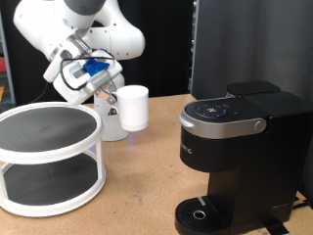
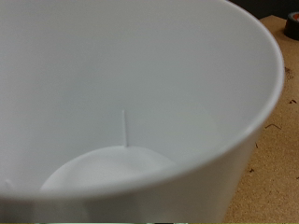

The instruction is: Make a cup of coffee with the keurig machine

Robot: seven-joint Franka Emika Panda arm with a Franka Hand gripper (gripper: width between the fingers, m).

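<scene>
Wrist view: the cup fills nearly the whole frame, white inner wall and pale bottom, nothing in it. A strip of brown bench shows past its rim.

Exterior view: my gripper sits at the cup's side toward the view's left, and seems to grasp it there; the fingers are nearly closed, pinching the white wall. The cup is upright, raised off the bench, mouth up.

At the exterior view's left stands a white two-tier round rack with dark mesh shelves, both shelves bare.

At the view's right, well apart from the cup, stands the keurig machine: black body, silver-grey lid handle shut, round drip tray at its foot with nothing standing on it.
</scene>
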